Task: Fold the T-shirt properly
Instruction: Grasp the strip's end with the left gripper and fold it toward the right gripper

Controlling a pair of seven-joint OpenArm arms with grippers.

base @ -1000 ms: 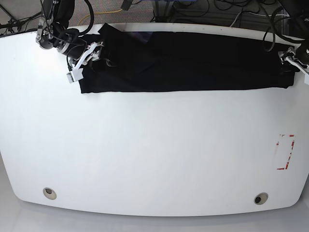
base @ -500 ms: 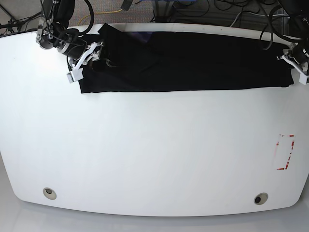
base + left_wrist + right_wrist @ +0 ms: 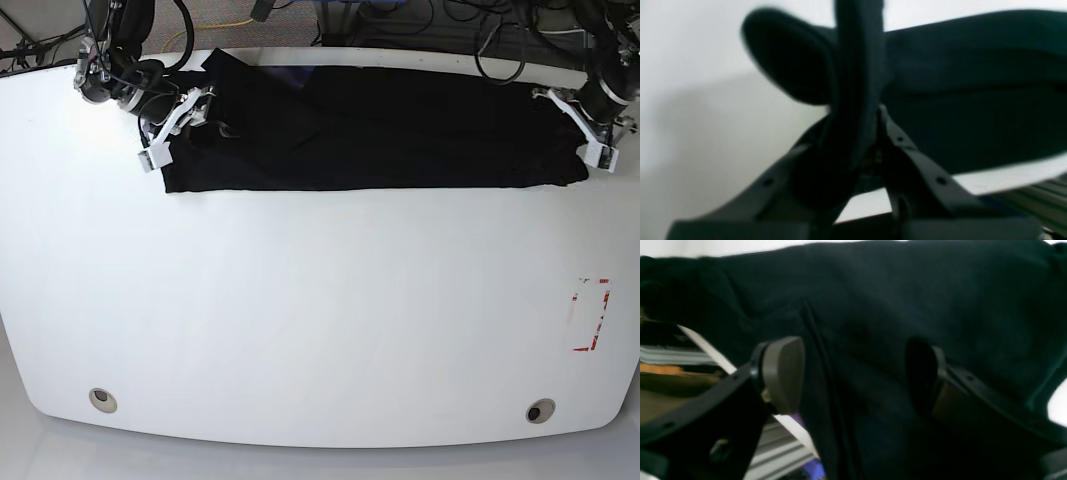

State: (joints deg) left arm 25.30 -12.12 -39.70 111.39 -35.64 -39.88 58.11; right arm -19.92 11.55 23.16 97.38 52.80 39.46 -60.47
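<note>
So it's a big white table (image 3: 300, 320) with rounded corners. The black T-shirt (image 3: 380, 130) lies on it as a long band along the far edge. There's a red-and-white marked rectangle (image 3: 590, 315) near one side, plus two round holes (image 3: 102, 399) (image 3: 540, 410) by the near edge.

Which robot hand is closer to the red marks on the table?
Left. The left gripper is shut on the T-shirt at the table's far edge, on the same side as the red marks. The right gripper is at the shirt's opposite end, much farther.
</note>
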